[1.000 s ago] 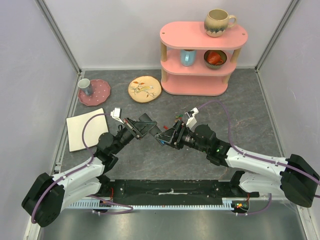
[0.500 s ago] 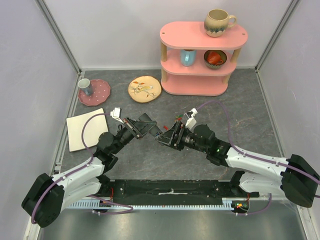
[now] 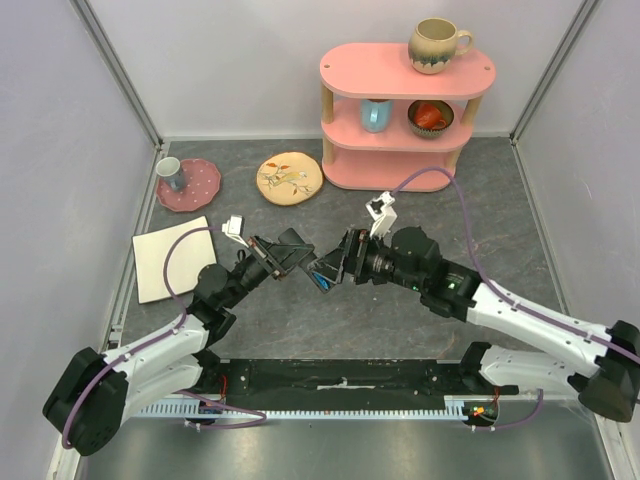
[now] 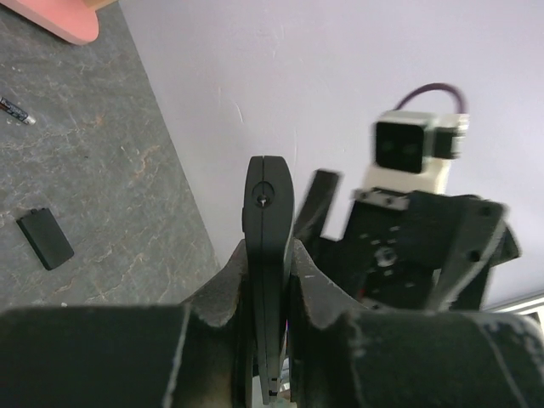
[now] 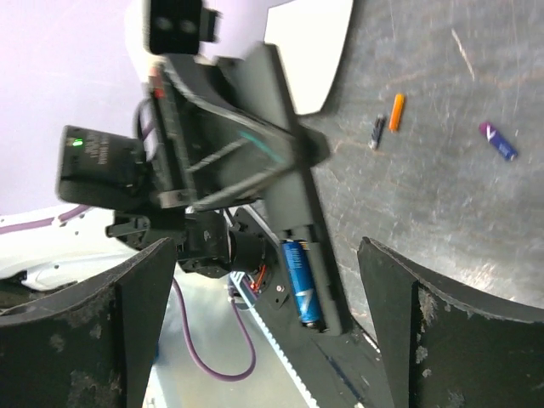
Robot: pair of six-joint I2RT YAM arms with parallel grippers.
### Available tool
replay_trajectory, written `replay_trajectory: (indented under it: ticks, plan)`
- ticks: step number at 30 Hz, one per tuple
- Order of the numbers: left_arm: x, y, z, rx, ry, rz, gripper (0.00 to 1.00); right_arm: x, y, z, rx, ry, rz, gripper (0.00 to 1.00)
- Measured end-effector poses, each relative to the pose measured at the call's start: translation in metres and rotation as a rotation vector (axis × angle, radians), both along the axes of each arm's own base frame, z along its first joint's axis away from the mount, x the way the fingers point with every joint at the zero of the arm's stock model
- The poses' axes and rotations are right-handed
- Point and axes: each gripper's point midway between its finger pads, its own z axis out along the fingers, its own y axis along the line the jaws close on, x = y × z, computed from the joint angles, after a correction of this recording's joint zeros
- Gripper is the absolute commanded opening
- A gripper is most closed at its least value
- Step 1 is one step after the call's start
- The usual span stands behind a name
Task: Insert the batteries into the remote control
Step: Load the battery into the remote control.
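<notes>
Black left gripper [image 4: 270,285] pinched the remote control [image 4: 269,212] edge-on, above the table [image 4: 102,170]. The right wrist view showed a blue battery [image 5: 302,289] seated in its open bay, between the spread jaws of the right gripper [image 5: 263,255], wider than a second earlier.

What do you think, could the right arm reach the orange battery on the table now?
Probably yes. The right gripper is open and empty, and the orange battery lies uncovered on the table. The arm may need to skirt the remote in the left gripper.
</notes>
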Motion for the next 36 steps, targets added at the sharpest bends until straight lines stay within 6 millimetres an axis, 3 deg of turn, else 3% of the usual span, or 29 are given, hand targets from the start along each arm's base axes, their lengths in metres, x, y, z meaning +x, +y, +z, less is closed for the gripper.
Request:
replay_trajectory:
  ticks: [4,7,10,16,19,32,36]
  plan:
    - [-0.002,-0.001,-0.005,0.016,0.013,-0.02,0.02,0.003,-0.018,0.039,-0.053,-0.176,-0.005,0.9]
    - [-0.005,-0.002,-0.008,0.025,0.018,-0.04,0.02,0.003,-0.03,0.052,-0.088,-0.262,-0.013,0.86]
    - [-0.009,-0.004,-0.012,0.035,0.022,-0.067,0.02,0.003,-0.032,0.041,-0.147,-0.285,0.016,0.83]
    - [-0.018,-0.01,-0.016,0.049,0.016,-0.142,0.02,-0.011,-0.027,-0.019,-0.227,-0.212,0.12,0.77]
    - [-0.022,-0.013,-0.016,0.046,0.008,-0.175,0.02,-0.02,-0.025,-0.039,-0.231,-0.174,0.161,0.75]
    - [-0.03,-0.017,-0.01,0.031,-0.026,-0.228,0.02,-0.029,-0.013,-0.033,-0.13,-0.17,0.213,0.69]
    - [-0.031,-0.017,-0.009,0.03,-0.029,-0.231,0.02,-0.029,-0.012,-0.04,-0.139,-0.153,0.213,0.81]
